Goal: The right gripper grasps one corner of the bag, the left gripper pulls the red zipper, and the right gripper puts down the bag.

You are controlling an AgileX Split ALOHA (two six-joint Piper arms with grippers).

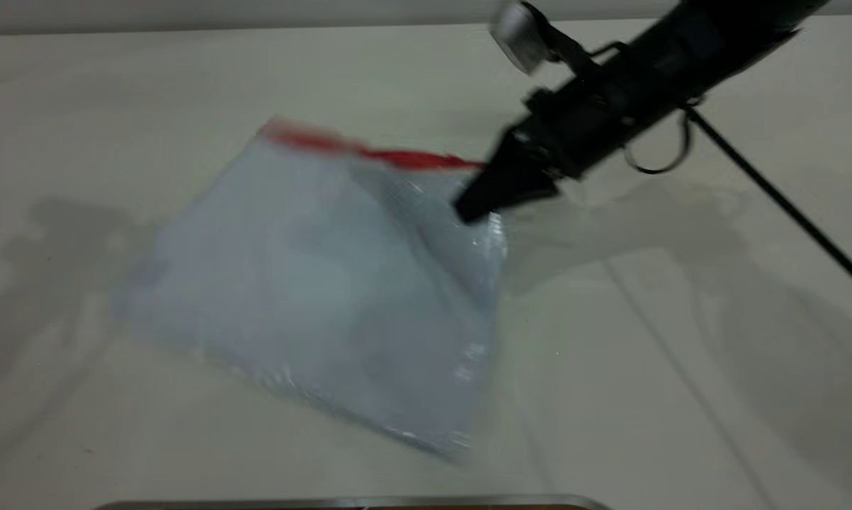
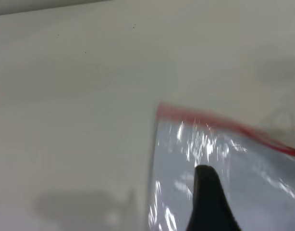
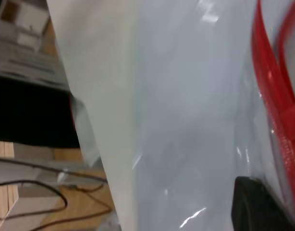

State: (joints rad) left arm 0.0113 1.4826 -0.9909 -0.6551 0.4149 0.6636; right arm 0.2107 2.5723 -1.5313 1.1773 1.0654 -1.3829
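Note:
The bag (image 1: 312,283) is a clear crinkly pouch with pale paper inside. Its right end is raised off the table and the rest slopes down to the left. The red zipper (image 1: 397,156) runs along its far edge; I cannot make out the slider tab. My right gripper (image 1: 472,205) is shut on the corner (image 1: 484,185) at the strip's right tip and holds it up. The right wrist view shows the plastic (image 3: 186,120) and the red strip (image 3: 270,96) close by. My left gripper (image 2: 210,192) is out of the exterior view; its wrist view shows it above the bag (image 2: 253,173), near the strip's other end (image 2: 186,114).
The pale table (image 1: 680,354) stretches all around the bag. A thin black cable (image 1: 787,205) runs down to the right behind the right arm. A metal edge (image 1: 355,501) lies along the table's front. Beyond the table edge are wood and loose cables (image 3: 42,192).

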